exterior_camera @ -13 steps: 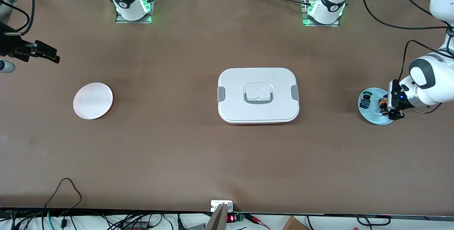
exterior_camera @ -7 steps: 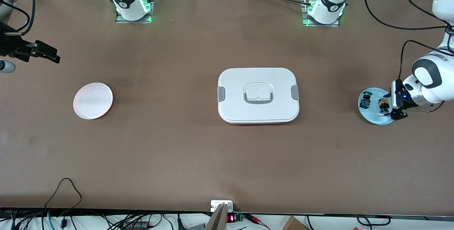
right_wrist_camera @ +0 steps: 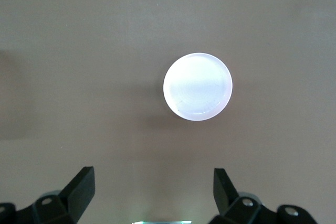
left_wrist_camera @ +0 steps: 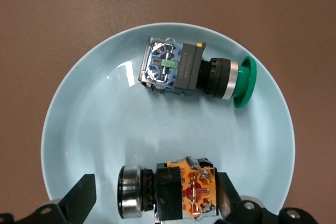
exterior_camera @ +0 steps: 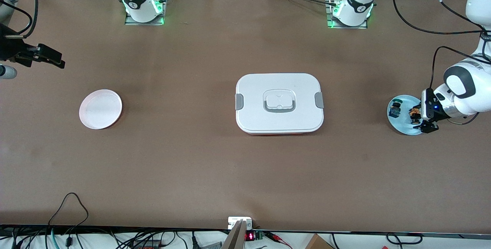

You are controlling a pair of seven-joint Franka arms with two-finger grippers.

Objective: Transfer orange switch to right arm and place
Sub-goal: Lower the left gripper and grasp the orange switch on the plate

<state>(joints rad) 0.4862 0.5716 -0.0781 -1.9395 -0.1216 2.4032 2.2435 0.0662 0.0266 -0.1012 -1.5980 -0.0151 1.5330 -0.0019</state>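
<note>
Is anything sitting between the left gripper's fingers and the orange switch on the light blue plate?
Nothing visible does. The open left gripper straddles the orange-block push-button switch on the round light blue plate, a finger at each end. The blue-green push-button switch lies apart on the same plate, outside the jaws. The right gripper waits open above the table.

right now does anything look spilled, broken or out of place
Nothing stands out. Both switches lie on their sides in the blue plate, the orange switch between the open left hand fingers. The white box is shut and the pink plate sits flat.
</note>
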